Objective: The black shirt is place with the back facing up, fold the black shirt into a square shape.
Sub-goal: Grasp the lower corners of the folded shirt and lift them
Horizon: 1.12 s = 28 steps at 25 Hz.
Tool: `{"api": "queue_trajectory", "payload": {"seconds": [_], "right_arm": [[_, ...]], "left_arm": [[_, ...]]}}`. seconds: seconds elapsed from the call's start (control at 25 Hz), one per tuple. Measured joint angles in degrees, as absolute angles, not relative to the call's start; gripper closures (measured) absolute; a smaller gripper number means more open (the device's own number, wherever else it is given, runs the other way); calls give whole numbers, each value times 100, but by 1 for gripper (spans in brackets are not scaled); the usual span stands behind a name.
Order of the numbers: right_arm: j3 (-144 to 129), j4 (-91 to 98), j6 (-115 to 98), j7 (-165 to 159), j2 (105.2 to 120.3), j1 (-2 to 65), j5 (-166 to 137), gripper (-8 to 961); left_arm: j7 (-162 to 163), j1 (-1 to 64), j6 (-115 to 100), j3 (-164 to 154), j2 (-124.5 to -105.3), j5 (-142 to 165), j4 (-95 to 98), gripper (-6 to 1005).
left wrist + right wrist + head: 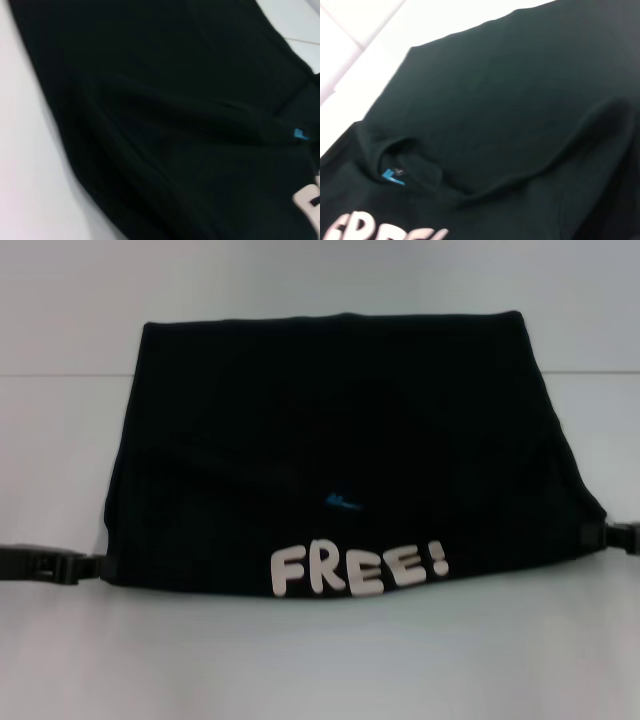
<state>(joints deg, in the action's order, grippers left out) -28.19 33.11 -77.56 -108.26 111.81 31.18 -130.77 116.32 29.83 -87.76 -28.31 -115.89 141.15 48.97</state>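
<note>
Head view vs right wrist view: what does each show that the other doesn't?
Head view only: both grippers, left gripper and right gripper, at the near corners of the black shirt, its whole outline on the white table, and the full FREE! lettering. Right wrist only: a close look at the collar opening. Both: the shirt, the blue neck tag, part of the lettering.

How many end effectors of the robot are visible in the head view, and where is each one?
2. The left end effector is at the near left corner of the black shirt. The right end effector is at its near right corner. Both are partly cut off by the picture's edges.
</note>
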Motion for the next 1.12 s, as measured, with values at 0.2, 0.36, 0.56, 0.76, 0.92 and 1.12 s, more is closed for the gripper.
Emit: {"api": "queue_trajectory", "payload": {"seconds": [0.2,0.36,0.56,0.76,0.92,1.12], "right_arm": [[-2757,3550,-8434,-10656,11161,2826,-13044,910],[-2743,3813,-8862,-10476,11178,2495,-13064,910],[-2726,3865,-9279,-10061,11166,2135,-13071,910],[-2704,3869,-9734,-9746,11131,1829,-13085,910],[-2645,3878,-10026,-9599,11097,1623,-13100,910],[-2469,3941,-10415,-9339,11089,1405,-13111,909]], "left_arm": [[11541,2928,-9613,-2532,-11570,14111,4976,996],[11408,2860,-10259,-2158,-11519,14112,4988,996],[11199,2688,-10814,-1873,-11505,14114,4986,996],[11040,2456,-11204,-1846,-11554,14115,4982,996],[10966,2258,-11368,-1840,-11615,14115,4973,996],[10876,2096,-11471,-1833,-11680,14115,4971,996]]}}
